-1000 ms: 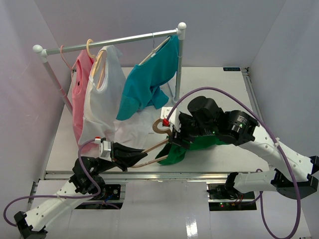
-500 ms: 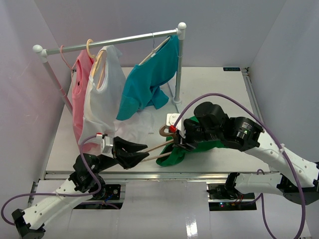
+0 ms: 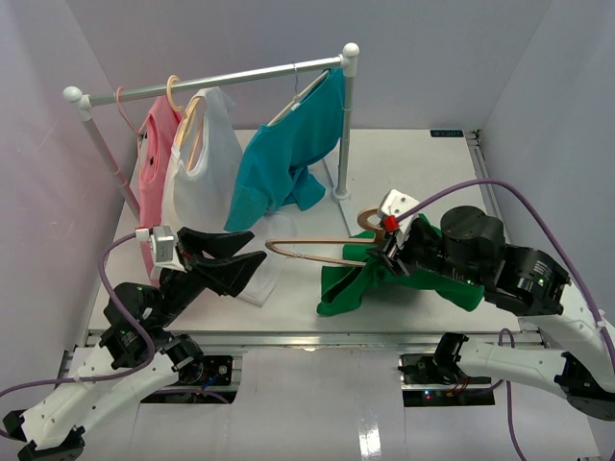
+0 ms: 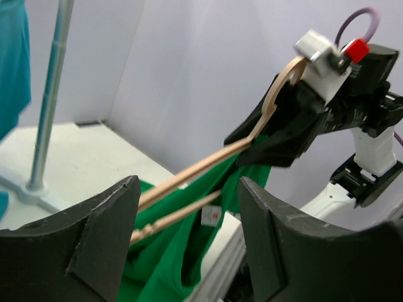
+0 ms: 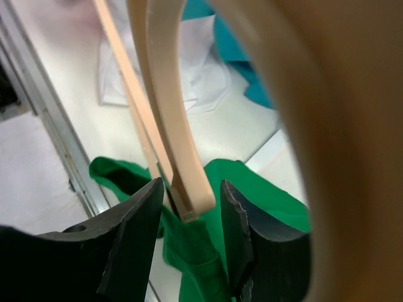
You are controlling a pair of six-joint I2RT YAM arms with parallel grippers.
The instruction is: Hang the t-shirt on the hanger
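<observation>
**Handing the hanger over: left gripper has let go, right one has it now**

So compared with a second ago, the big change is the left gripper [image 3: 255, 247]. Back then it was clamped on the far end of the hanger [image 3: 309, 241], low in the middle of the overhead view. Now it's pulled back to the left-centre of the frame with its jaws spread wide and nothing between them. The hanger has gone up and to the right too, and its hook now sits just right of centre.

The right gripper [image 3: 384, 252] is closed on the hanger near the neck, just below the hook. In its own wrist view both thin arms of the hanger run down between the two fingers. The hanger sticks out leftward from there, and its free tip is near the open left jaws but clearly apart from them.

The t-shirt [image 3: 341, 288] is bunched up directly under the right gripper, lower-middle of the frame. It hangs off the hanger's lower arm and dangles above the table [image 3: 423, 163]. Can't tell if the fingers are pinching any cloth as well.

Left arm is raised from the bottom-left corner with the gripper pointing right. Right arm curls in from the bottom right, wrist pointing left.
</observation>
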